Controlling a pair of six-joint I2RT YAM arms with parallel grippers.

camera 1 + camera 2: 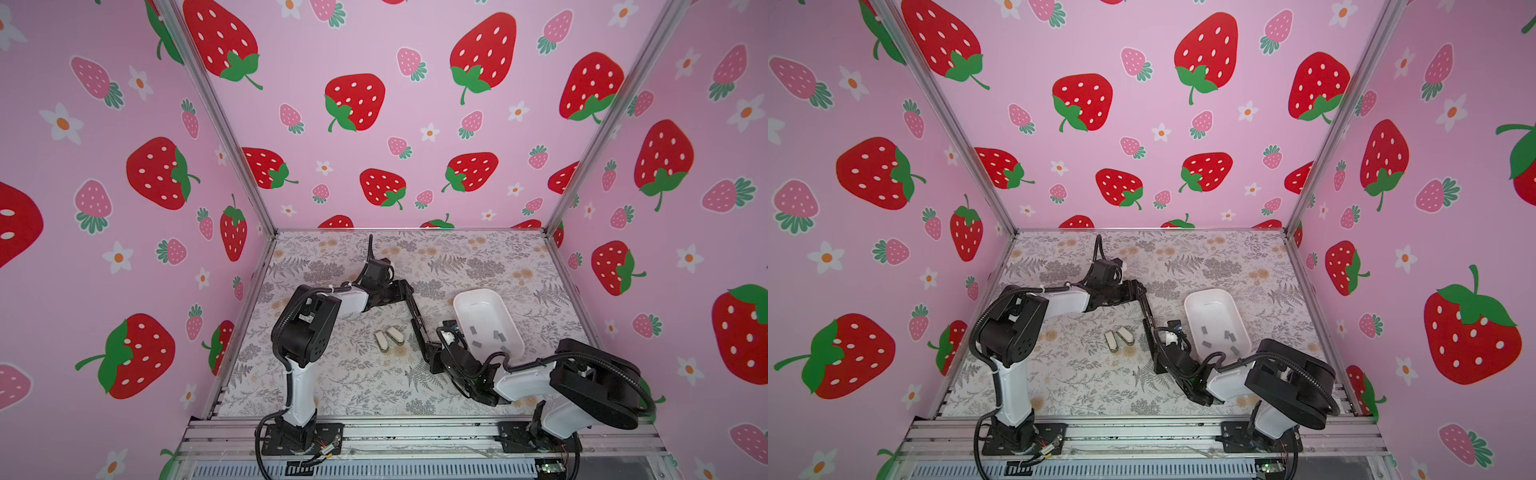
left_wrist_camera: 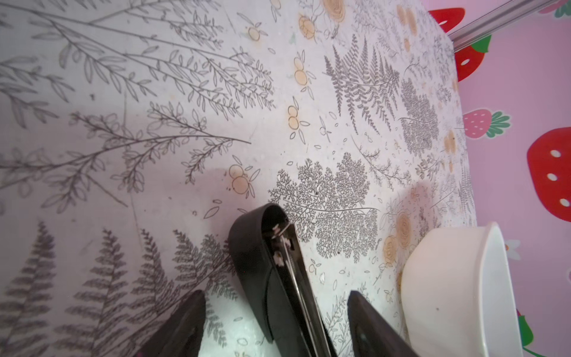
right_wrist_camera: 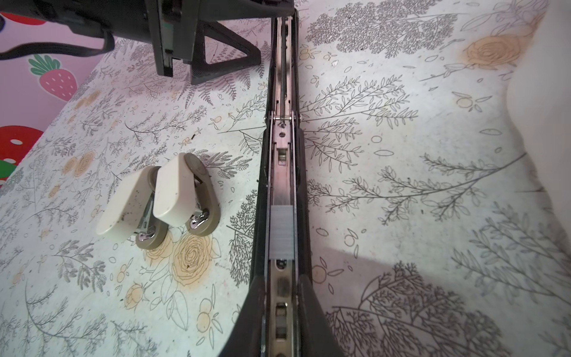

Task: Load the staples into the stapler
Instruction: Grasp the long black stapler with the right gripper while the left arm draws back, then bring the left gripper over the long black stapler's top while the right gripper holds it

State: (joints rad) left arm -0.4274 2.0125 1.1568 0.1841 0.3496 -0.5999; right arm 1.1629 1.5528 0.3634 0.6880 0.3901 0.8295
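"On the flowered table (image 1: 353, 382), between the two arms, is that the stapler (image 1: 417, 322) lying folded out flat?"

"Yes. The right pincer (image 3: 281, 281) is clamped on its lower half, one finger on each side of the metal channel. One staple strip (image 3: 281, 231) sits in that channel, about midway along. I can't tell whether it is fully seated."

"And the left pincer (image 2: 276, 296)?"

"Spread wide around the black top arm of the stapler, with a gap showing on both sides. It grips nothing."

"The rest of the staples?"

"The spare strips (image 1: 473, 330) lie loose in the white tray (image 1: 484, 309), just beside the right pincer. Two small staplers (image 3: 160, 197) stand apart on the other side."

"So what could go wrong?"

"My guess is that the top gets folded over next. If the strip sits crooked or proud of the channel, the closing arm could jam on it or flick it out. The left fingers could also close off-centre, shove the arm sideways and twist the stapler in the right pincer's narrow hold. And if the base tips, the loose strip may slide along or out."
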